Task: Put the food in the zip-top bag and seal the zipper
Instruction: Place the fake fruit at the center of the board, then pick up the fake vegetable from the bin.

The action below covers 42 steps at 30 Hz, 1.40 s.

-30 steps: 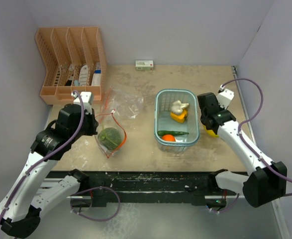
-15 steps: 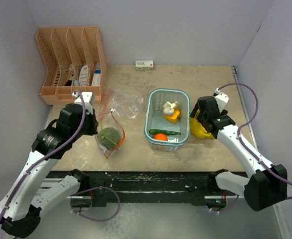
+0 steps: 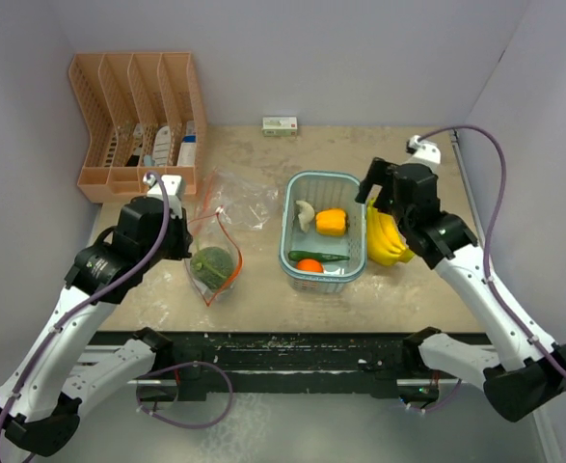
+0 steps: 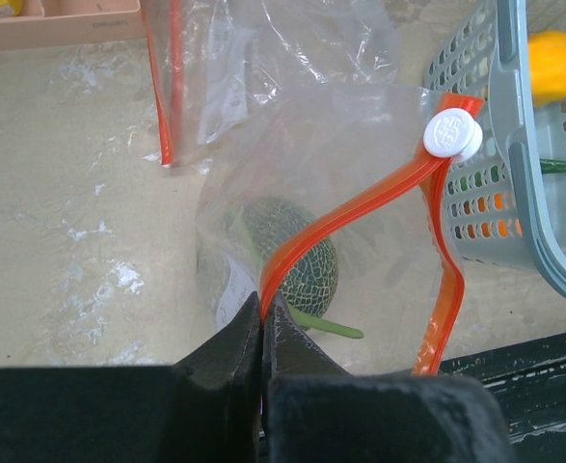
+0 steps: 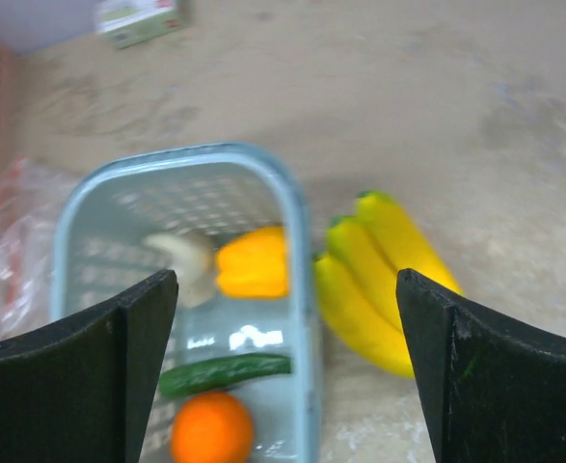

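bananas [image 5: 379,280] loose on the table [image 5: 408,116] below the spread right pincer [image 5: 287,367]

The bananas [image 3: 387,243] lie just right of the basket [image 3: 326,175] (small fruit [image 3: 309,265] inside); the bag [image 3: 239,198], holding the round head [image 3: 211,263], lies left.
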### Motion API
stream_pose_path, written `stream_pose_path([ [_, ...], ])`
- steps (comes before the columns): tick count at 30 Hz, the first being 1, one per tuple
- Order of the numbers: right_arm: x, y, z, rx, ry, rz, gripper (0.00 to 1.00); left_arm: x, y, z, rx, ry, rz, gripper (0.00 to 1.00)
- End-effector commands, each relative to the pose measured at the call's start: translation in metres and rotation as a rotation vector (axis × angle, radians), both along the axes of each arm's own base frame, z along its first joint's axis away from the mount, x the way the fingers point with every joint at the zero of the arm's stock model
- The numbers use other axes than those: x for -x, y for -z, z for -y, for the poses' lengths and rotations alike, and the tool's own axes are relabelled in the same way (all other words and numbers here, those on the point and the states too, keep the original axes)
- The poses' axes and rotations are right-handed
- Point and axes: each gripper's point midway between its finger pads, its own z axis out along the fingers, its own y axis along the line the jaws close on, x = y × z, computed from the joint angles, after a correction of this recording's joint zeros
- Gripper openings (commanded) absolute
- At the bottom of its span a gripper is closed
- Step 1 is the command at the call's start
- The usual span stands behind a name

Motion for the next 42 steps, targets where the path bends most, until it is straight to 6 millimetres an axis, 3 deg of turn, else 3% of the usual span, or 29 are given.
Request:
stream_pose_path([
  [1, -0.005, -0.054, -0.071, 0.016, -0.285, 0.118, 0.95, -0.007, -0.024, 0.001, 0.021, -0.001, 0.076, 0.0],
  [5, -0.017, -0.039, -0.113, 0.015, -0.433, 0.048, 0.94, -0.006, -0.023, 0.002, 0.025, 0.002, 0.073, 0.0],
  [14, -0.051, 0.029, -0.139, 0.077, -0.449, -0.13, 0.94, -0.003, -0.026, -0.002, 0.025, -0.006, 0.084, 0.0],
  [21, -0.065, 0.073, -0.144, 0.069, -0.378, -0.178, 0.82, -0.005, -0.022, -0.002, 0.013, -0.007, 0.075, 0.0],
  [28, -0.069, 0.121, -0.163, 0.106, -0.369, -0.252, 0.81, -0.004, -0.021, -0.005, 0.001, -0.014, 0.076, 0.0],
  [35, -0.067, 0.159, -0.151, 0.108, -0.243, -0.305, 0.78, -0.003, -0.021, -0.006, -0.003, -0.014, 0.074, 0.0],
  [42, -0.065, 0.205, -0.156, 0.118, -0.276, -0.36, 0.69, -0.002, -0.02, -0.008, -0.013, -0.017, 0.072, 0.0],
])
